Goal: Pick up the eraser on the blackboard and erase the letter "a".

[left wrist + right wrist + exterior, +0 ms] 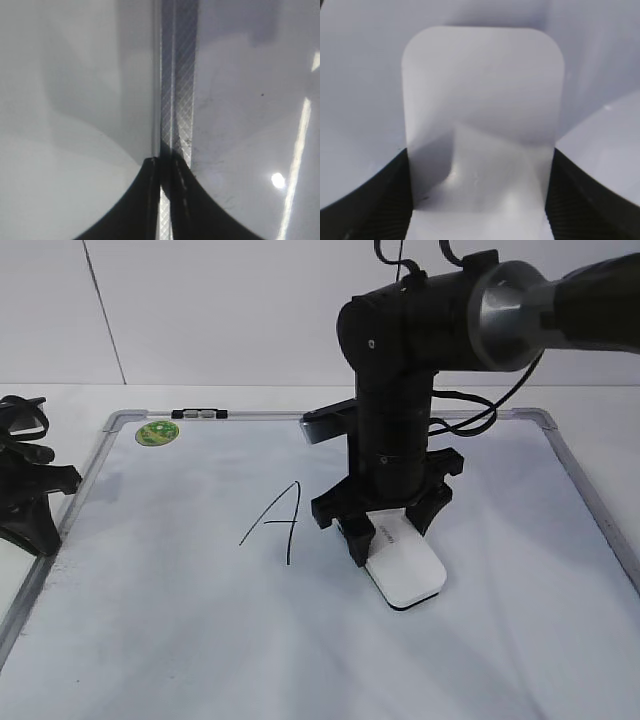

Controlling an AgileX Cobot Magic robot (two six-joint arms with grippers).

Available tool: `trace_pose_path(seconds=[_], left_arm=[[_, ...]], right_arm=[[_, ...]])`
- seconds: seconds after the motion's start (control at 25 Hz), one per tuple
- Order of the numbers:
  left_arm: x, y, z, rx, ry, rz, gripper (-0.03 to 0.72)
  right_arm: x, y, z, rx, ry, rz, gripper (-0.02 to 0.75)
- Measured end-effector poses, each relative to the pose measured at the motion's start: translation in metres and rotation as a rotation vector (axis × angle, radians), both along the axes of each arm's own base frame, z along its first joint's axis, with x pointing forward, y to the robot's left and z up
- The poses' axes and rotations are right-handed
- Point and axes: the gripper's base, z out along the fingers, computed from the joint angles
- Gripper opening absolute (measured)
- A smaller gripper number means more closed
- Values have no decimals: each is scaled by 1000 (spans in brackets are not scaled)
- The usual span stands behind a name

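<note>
Two ribbed black fingers (365,200) of my right claw (385,528) pinch the eraser (404,566) by its long sides; in the right wrist view the white block fills the space between them, its rounded far end toward twelve o'clock. From the exterior view the eraser lies flat on the blackboard (200,640), just right of centre, its near end poking out toward five o'clock from under my claw. At nine o'clock from it, close by, stands a tall black capital A (275,522). That is the letter "a" to erase. Farther, at eleven o'clock, a green sticker (157,433) sits in the board's corner. My left claw (164,200) rests pressed narrow over the board's metal frame (177,75), holding nothing.
</note>
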Motion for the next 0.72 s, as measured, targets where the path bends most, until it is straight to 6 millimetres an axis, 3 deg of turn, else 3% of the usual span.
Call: trace_pose_path(seconds=[0.36,0.72], left_arm=[[0,0,0,0,0,0,17],[0,0,0,0,0,0,17]], right_arm=[[21,-36,1,-2,-4,-102,563],[16,-26,2,35,14,-87,563]])
